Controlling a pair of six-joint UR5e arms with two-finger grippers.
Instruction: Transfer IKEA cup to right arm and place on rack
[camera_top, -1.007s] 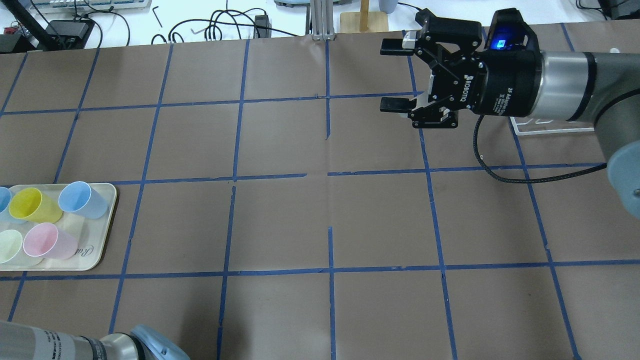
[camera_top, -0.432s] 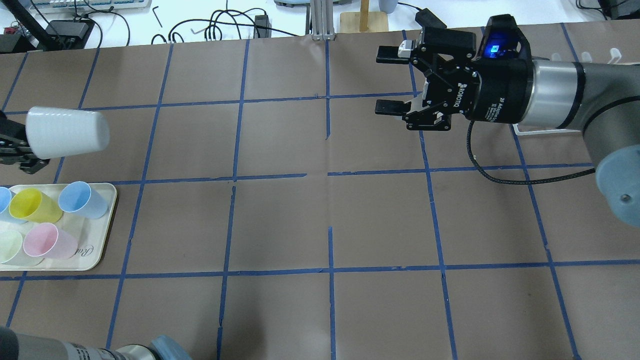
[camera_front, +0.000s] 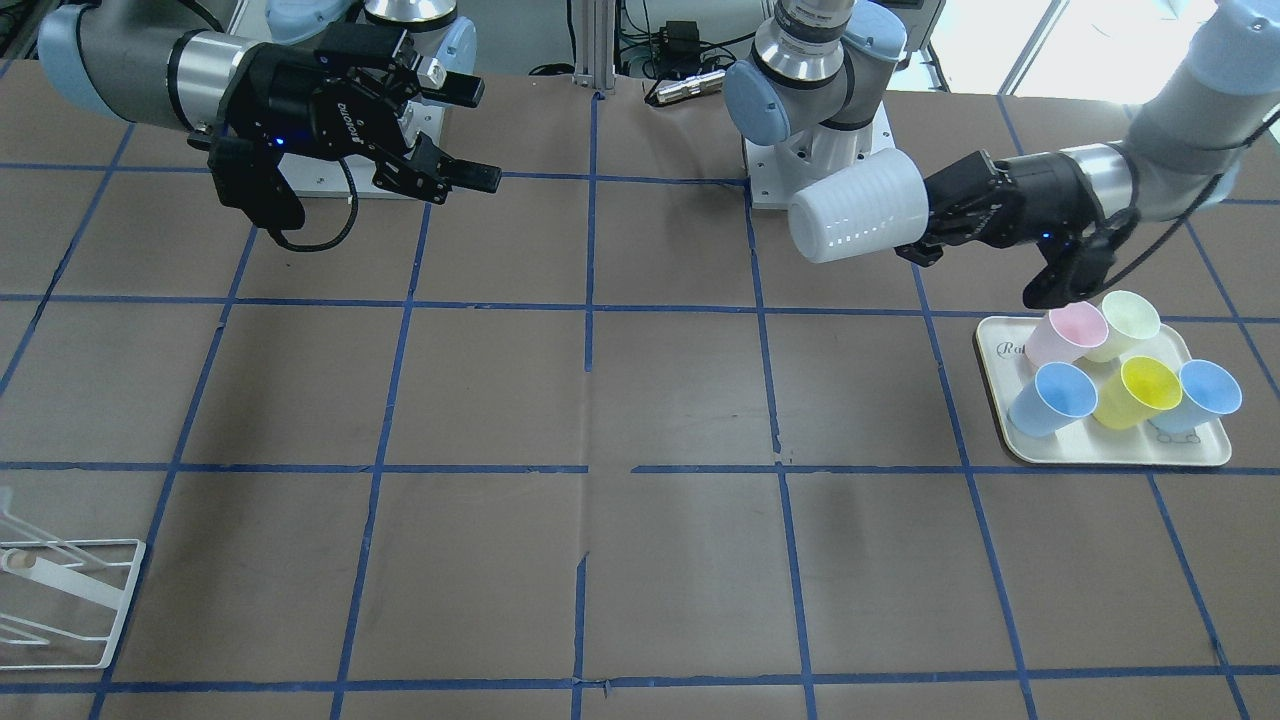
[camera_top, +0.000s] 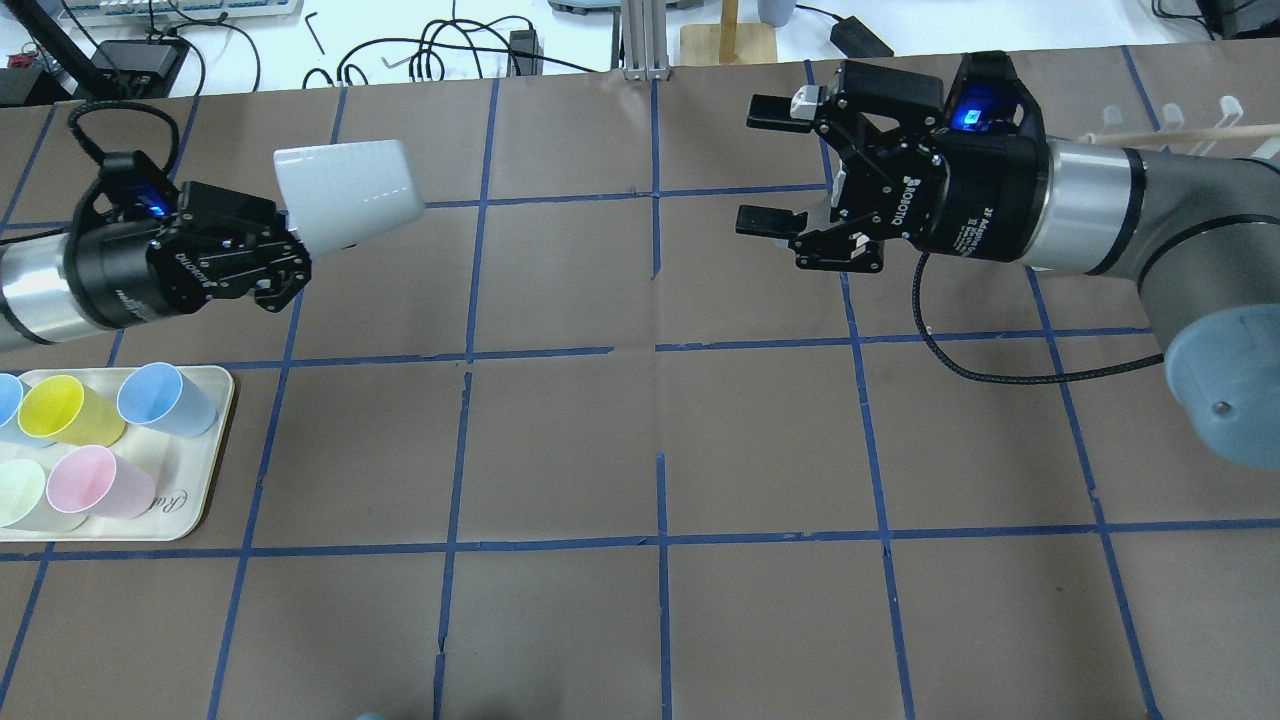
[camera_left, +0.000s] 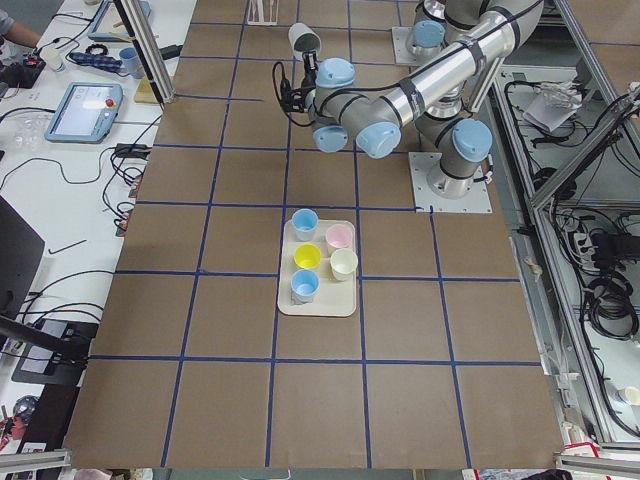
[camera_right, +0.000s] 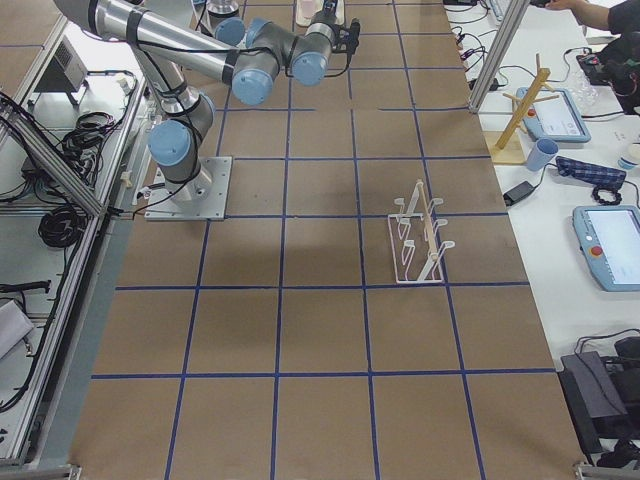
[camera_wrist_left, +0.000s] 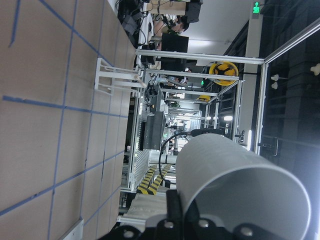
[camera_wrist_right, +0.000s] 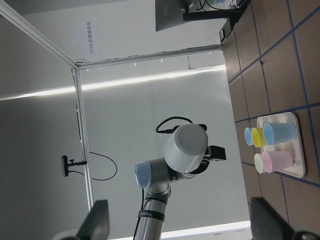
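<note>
Left gripper (camera_top: 288, 250) pinching IKEA cup (camera_top: 345, 195) at rim; cup sideways, aloft past tray (camera_top: 195, 470) far side. Right gripper (camera_top: 760, 165) spread wide, well apart from tray.

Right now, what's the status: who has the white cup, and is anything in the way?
Left end effector shut on IKEA cup, held aloft sideways. Right end effector open, empty, facing it. Nothing between them.

Left tool (camera_top: 288, 250) reaches level toward 2 o'clock in the overhead view, clamped on the cup (camera_top: 345, 190) — right tool (camera_top: 760, 163) faces it, pointing to 9 o'clock, jaws spread wide.
</note>
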